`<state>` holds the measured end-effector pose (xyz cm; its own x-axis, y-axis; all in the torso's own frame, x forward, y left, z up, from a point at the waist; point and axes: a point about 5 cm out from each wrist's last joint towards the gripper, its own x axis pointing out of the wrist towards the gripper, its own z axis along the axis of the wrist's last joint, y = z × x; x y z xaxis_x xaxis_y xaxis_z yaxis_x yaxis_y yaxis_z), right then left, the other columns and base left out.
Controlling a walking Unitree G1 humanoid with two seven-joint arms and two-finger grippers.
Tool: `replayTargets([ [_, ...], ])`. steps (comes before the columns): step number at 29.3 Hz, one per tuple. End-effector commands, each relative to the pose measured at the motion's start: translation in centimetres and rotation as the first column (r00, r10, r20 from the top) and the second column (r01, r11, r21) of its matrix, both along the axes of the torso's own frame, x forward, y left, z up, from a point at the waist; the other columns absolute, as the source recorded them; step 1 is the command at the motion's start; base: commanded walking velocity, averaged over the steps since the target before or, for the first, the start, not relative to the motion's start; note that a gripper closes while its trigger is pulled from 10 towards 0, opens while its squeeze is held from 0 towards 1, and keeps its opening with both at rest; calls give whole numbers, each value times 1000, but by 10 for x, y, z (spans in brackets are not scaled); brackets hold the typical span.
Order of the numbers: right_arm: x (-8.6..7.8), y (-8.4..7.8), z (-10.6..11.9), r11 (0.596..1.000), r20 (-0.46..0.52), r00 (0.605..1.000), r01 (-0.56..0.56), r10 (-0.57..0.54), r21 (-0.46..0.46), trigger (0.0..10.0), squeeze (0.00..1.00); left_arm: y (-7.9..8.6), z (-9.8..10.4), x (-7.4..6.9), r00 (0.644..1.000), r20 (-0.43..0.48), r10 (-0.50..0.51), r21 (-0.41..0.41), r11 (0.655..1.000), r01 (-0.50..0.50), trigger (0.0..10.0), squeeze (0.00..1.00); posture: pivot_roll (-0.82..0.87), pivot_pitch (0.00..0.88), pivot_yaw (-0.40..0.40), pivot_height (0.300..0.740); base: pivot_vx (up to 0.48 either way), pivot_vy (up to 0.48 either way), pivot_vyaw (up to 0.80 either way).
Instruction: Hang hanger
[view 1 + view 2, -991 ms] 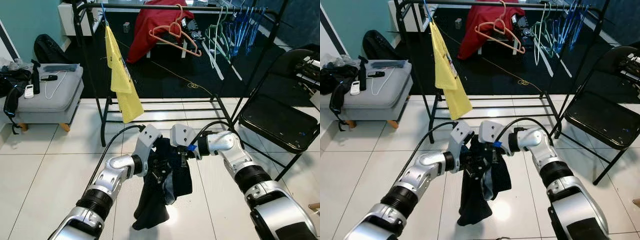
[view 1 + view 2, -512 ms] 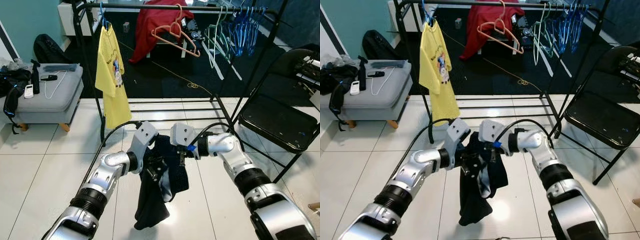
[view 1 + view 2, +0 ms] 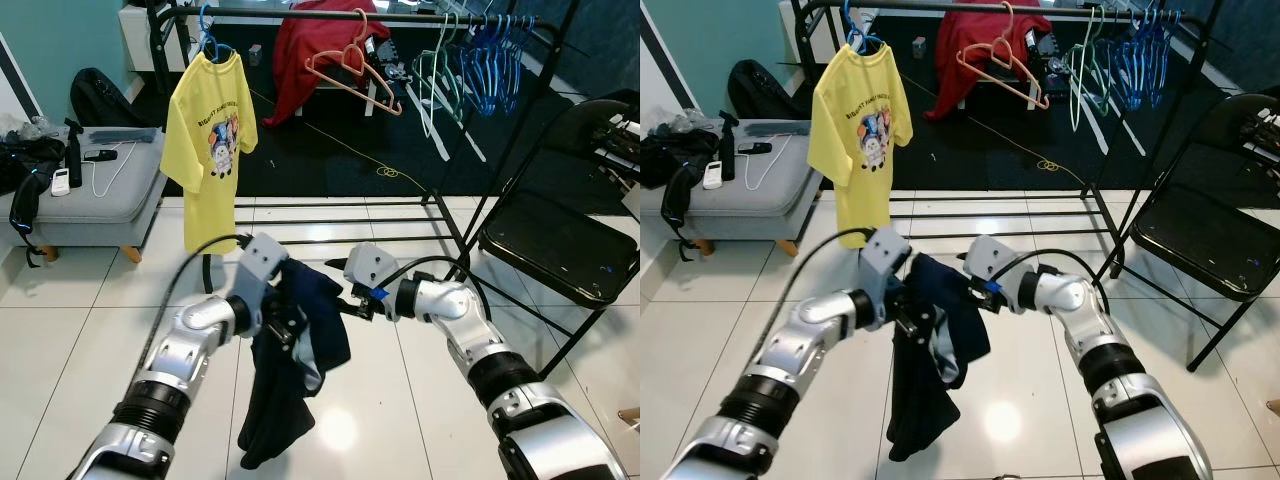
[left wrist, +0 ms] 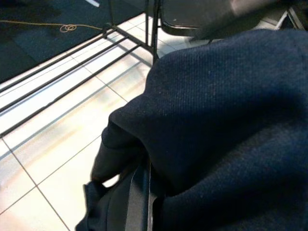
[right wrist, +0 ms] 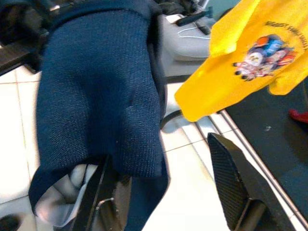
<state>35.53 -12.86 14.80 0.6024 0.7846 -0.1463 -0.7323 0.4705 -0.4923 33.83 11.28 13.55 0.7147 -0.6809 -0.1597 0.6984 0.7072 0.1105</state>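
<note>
I see the dark garment (image 3: 292, 370) draped over my left gripper (image 3: 290, 335), hanging toward the tiled floor (image 3: 90, 330); whether those fingers are closed I cannot tell. My right gripper (image 5: 163, 192) stands spread wide, one finger (image 5: 96, 202) under the garment's edge. The clothes rail (image 3: 330, 15) stands beyond, carrying a yellow shirt (image 3: 208, 125).

The dark navy knitted cloth garment (image 3: 300, 350) looks matt and coarse-woven, with a pale grey lining. The glossy white floor tiles (image 3: 90, 330) mirror the light, while the black metal clothes rack (image 3: 480, 190) has a smooth painted sheen. The bright yellow printed cotton T-shirt (image 3: 208, 130) is soft and matt.
</note>
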Motion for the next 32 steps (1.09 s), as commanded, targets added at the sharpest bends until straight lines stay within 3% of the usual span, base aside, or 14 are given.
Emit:
replayTargets([
  [1,4,-10,5,993,29,994,102,-104,64,10000,0,0,0,-3,1000,-4,-18,-1,1000,18,0,0,-47,97,-21,740,0,0,0],
  [6,8,-55,-3,886,-5,902,426,-432,182,10000,0,20,-11,4,988,-31,153,91,985,-150,0,0,-46,89,-23,740,0,0,0],
  [7,6,-67,-9,821,-65,853,517,-518,243,10000,0,28,-17,5,975,-51,218,123,970,-211,5725,0,-45,87,-21,740,0,0,0],
  [8,6,-67,-9,821,-65,853,517,-518,243,10000,0,28,-17,5,975,-51,218,123,970,-211,5725,0,-45,87,-21,740,0,0,0],
  [9,3,-77,-16,757,-121,803,591,-583,279,10000,0,35,-22,5,961,-60,270,157,953,-258,9294,0,-45,87,-21,740,0,0,0],
  [10,3,-77,-16,757,-121,803,591,-583,279,10000,0,35,-22,5,961,-60,270,157,953,-258,9294,0,-45,87,-21,740,0,0,0],
  [11,-1,-87,-27,674,-192,735,674,-650,301,10000,0,39,-28,4,950,-84,302,180,942,-284,10000,0,-42,87,-16,740,0,0,0],
  [12,-1,-87,-27,674,-192,735,674,-650,301,10000,0,39,-28,4,950,-84,302,180,942,-284,10000,0,-42,87,-16,740,0,0,0],
  [13,-9,-94,-48,555,-321,630,776,-707,300,10000,0,46,-35,2,903,-138,406,150,910,-386,10000,0,-42,80,-4,740,0,0,0],
  [15,-9,-94,-48,555,-321,630,776,-707,300,10000,0,46,-35,2,903,-138,406,150,910,-386,10000,0,-42,80,-4,740,0,0,0],
  [18,-30,-86,-88,477,-411,514,856,-753,197,10000,0,55,-49,-7,858,-242,453,52,889,-455,10000,0,-39,80,1,740,0,0,0],
  [25,-38,-71,-97,478,-411,525,850,-745,220,10000,0,72,-67,-18,766,-329,552,39,819,-573,10000,0,-46,85,6,740,0,0,0],
  [28,-39,-54,-100,542,-414,584,809,-698,228,10000,0,90,-83,-31,646,-416,640,-3,709,-705,10000,0,-43,98,-13,740,0,0,0],
  [32,-39,-50,-100,548,-420,582,809,-697,213,10000,0,91,-76,-31,687,-319,653,-47,713,-699,10000,0,-43,101,-18,740,0,0,0],
])
